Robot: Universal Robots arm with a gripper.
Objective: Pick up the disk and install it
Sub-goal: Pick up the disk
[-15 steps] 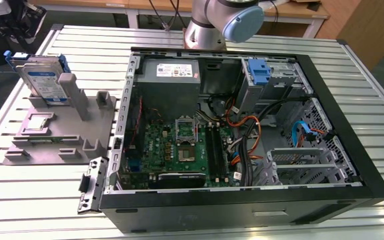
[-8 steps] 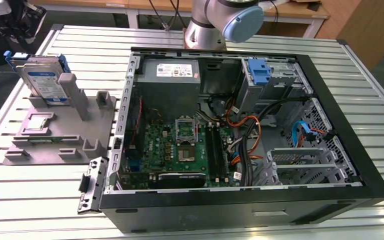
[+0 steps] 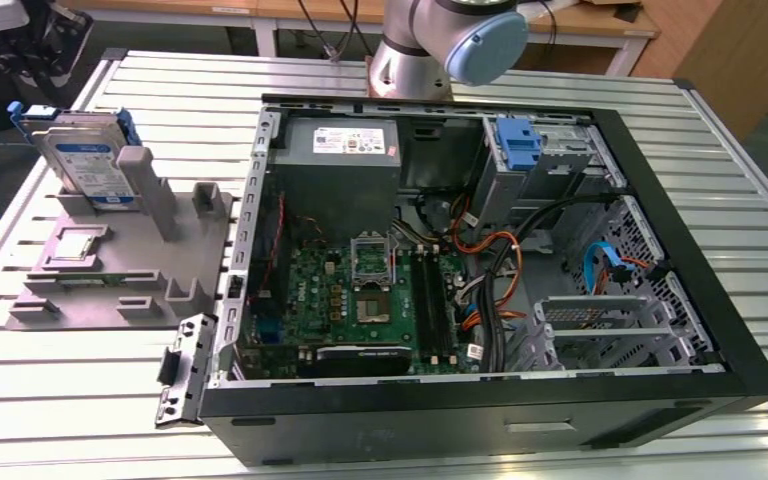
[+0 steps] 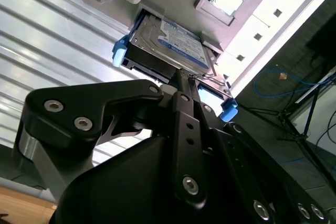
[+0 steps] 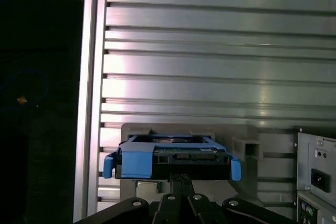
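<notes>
The disk (image 3: 88,160) stands on edge in a slot of the grey fixture (image 3: 117,270) at the exterior view's left, silver with a white-and-blue label and a blue bracket around it. Both wrist views show the same disk (image 4: 168,40) (image 5: 173,156) beyond my gripper (image 4: 181,80) (image 5: 181,178). The black fingers come together at a narrow tip, shut with nothing between them. The tip lines up with the disk's near edge, and I cannot tell if it touches.
An open computer case (image 3: 491,400) lies on the slatted metal table (image 3: 77,400), with the motherboard, cables, a grey power-supply box (image 3: 341,140) and a blue-handled drive bay (image 3: 520,145) inside. The arm's base (image 3: 418,50) stands behind the case. The case's rear panel (image 5: 315,171) shows beside the fixture.
</notes>
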